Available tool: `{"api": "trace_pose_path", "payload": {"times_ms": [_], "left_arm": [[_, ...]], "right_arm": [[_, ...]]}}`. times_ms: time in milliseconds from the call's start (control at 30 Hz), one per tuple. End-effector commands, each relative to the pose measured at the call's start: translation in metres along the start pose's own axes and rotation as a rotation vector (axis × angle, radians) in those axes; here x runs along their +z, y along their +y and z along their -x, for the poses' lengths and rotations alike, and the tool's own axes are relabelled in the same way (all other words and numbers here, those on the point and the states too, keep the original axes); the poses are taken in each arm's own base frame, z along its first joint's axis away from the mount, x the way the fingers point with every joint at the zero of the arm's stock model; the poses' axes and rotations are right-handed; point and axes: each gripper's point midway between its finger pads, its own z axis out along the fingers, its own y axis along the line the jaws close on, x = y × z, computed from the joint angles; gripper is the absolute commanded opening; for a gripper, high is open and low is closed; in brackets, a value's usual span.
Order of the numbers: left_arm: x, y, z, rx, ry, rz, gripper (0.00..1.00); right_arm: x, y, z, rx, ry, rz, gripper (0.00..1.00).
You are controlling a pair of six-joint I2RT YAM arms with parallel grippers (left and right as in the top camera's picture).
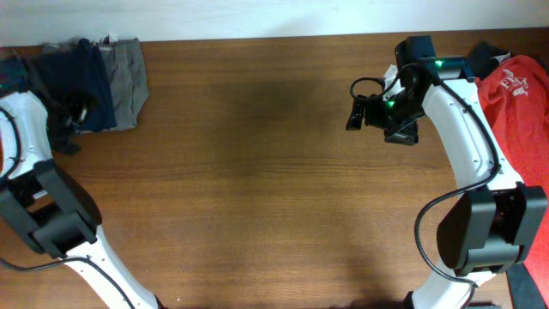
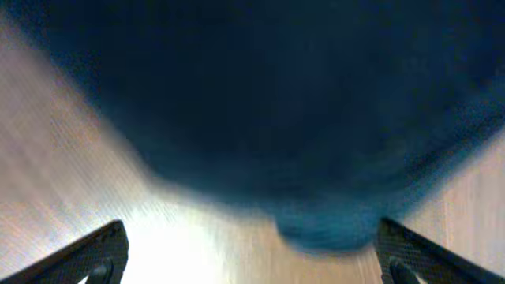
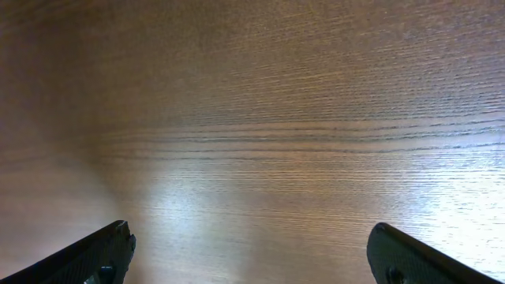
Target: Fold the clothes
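Only overhead shows the red T-shirt point(image 1: 525, 99); left wrist, navy shorts point(image 2: 276, 102).

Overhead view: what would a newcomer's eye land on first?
The red T-shirt bunched at the right edge of the table is the loudest thing. Next come the navy shorts and grey shorts heaped at the far left corner, with the left gripper open close to the navy cloth. A wide stretch of brown wood separates the two piles.
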Motion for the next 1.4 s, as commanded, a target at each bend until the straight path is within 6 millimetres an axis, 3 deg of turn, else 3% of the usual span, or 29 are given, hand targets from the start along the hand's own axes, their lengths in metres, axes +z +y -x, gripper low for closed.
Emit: {"api": "trace_pose_path", "payload": {"times_ms": [0, 167, 333, 400, 567, 633, 667, 767, 867, 1033, 1167, 1233, 1333, 1367], "left_arm": [[0.021, 0.007, 0.011, -0.039, -0.048, -0.002, 0.99], [0.023, -0.008, 0.019, -0.021, -0.084, -0.065, 0.99], [0.023, -0.031, 0.013, 0.006, -0.063, -0.153, 0.98], [0.024, -0.038, 0.010, 0.021, -0.065, -0.166, 0.93], [0.031, -0.059, -0.009, 0.071, -0.054, -0.180, 0.19], [0.031, -0.066, -0.017, 0.084, -0.029, -0.203, 0.03], [0.030, -0.070, -0.020, 0.088, -0.013, -0.222, 0.01], [0.022, -0.091, -0.035, 0.106, 0.079, -0.353, 0.01], [0.019, -0.093, -0.038, 0.104, 0.112, -0.381, 0.02], [0.023, -0.088, -0.037, 0.162, 0.093, -0.359, 0.84], [0.010, -0.103, -0.051, 0.255, 0.155, -0.467, 0.86], [-0.006, -0.108, -0.053, 0.296, 0.150, -0.493, 0.85], [-0.046, -0.118, -0.054, 0.363, 0.097, -0.529, 0.85], [-0.073, -0.124, -0.054, 0.405, 0.051, -0.558, 0.85]], "right_arm": [[-0.016, 0.005, 0.001, -0.027, -0.039, 0.018, 0.99], [-0.016, 0.005, 0.001, -0.027, -0.039, 0.018, 0.99], [-0.016, 0.005, 0.001, -0.027, -0.039, 0.018, 0.99], [-0.016, 0.005, 0.001, -0.027, -0.039, 0.018, 0.99], [-0.016, 0.005, 0.001, -0.027, -0.039, 0.018, 0.99], [-0.016, 0.005, 0.001, -0.027, -0.039, 0.018, 0.99], [-0.016, 0.005, 0.001, -0.027, -0.039, 0.018, 0.99], [-0.016, 0.005, 0.001, -0.027, -0.039, 0.018, 0.99], [-0.016, 0.005, 0.001, -0.027, -0.039, 0.018, 0.99], [-0.016, 0.005, 0.001, -0.027, -0.039, 0.018, 0.99], [-0.016, 0.005, 0.001, -0.027, -0.039, 0.018, 0.99], [-0.016, 0.005, 0.001, -0.027, -0.039, 0.018, 0.99], [-0.016, 0.005, 0.001, -0.027, -0.039, 0.018, 0.99], [-0.016, 0.005, 0.001, -0.027, -0.039, 0.018, 0.99]]}}
